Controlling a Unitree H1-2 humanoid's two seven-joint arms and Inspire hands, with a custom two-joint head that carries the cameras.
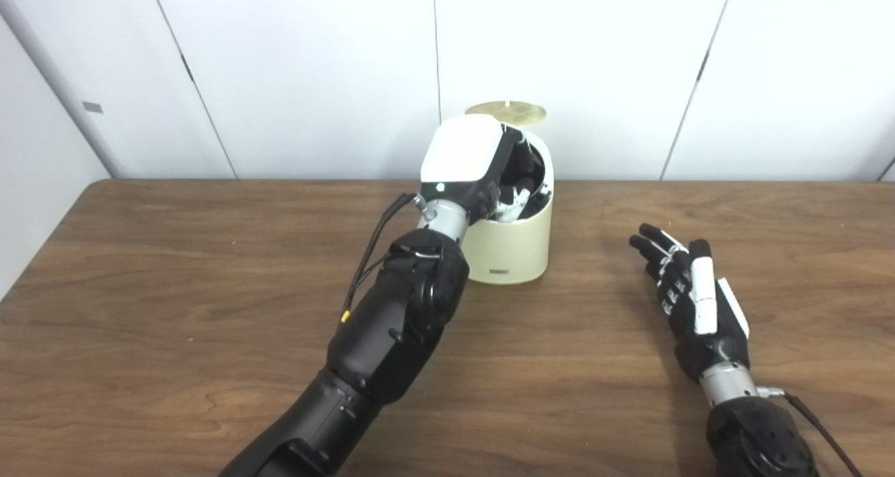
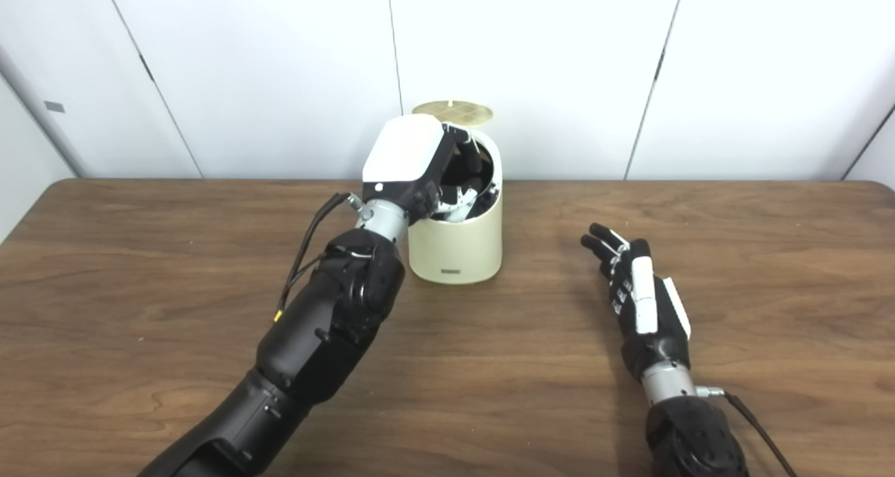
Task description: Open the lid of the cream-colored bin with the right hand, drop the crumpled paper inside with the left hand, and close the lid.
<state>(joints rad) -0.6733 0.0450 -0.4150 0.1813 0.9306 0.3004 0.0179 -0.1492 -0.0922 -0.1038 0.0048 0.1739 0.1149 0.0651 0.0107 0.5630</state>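
Paper not visible: left hand (image 1: 465,159) fills the open bin (image 1: 514,243), its fingers nearly closed. Right hand (image 2: 647,302) hovers above tabletop (image 1: 175,288), fingers (image 2: 605,243) extended, empty.

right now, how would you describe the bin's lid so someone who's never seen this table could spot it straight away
Start at the wooden table and go to its far edge by the white wall, where the cream-colored bin stands with the left hand reaching into its mouth. The lid is the flat round disc raised behind the bin's top. It is the only golden-tan, circular thing there.
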